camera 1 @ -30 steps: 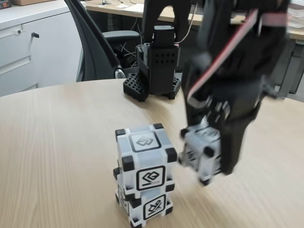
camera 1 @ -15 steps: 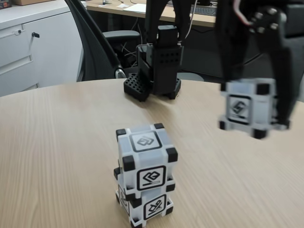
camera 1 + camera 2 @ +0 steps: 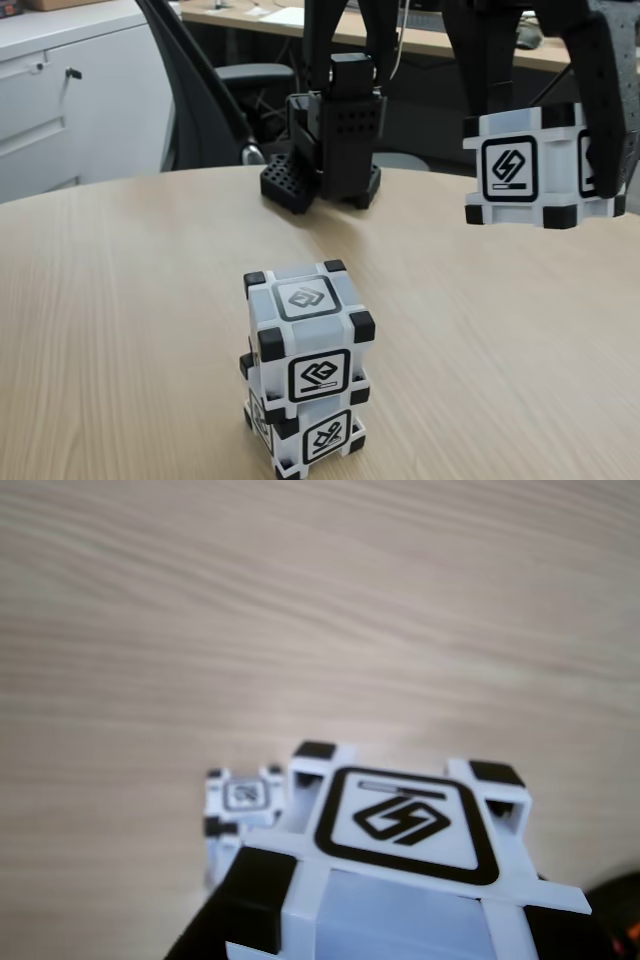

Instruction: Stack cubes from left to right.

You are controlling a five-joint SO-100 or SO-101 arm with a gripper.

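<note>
Two white cubes with black corners stand stacked near the table's front in the fixed view, the top cube (image 3: 308, 335) turned slightly on the bottom cube (image 3: 318, 435). A third cube (image 3: 530, 168) hangs in the air at the upper right, well above the table and to the right of the stack. My black gripper (image 3: 545, 160) is shut on its sides. In the other view the held cube (image 3: 400, 870) is seen close up from above, with the stack's top (image 3: 240, 798) small on the table below and left of it.
The wooden table (image 3: 120, 300) curves away at the back. The black arm base and a perforated block (image 3: 325, 150) stand at the table's far edge. Behind are an office chair (image 3: 200, 100) and a white cabinet (image 3: 60, 100).
The gripper has lifted the third cube from table level beside the stack, up and to the right. The cube has turned to show another face. The stack has not moved.
</note>
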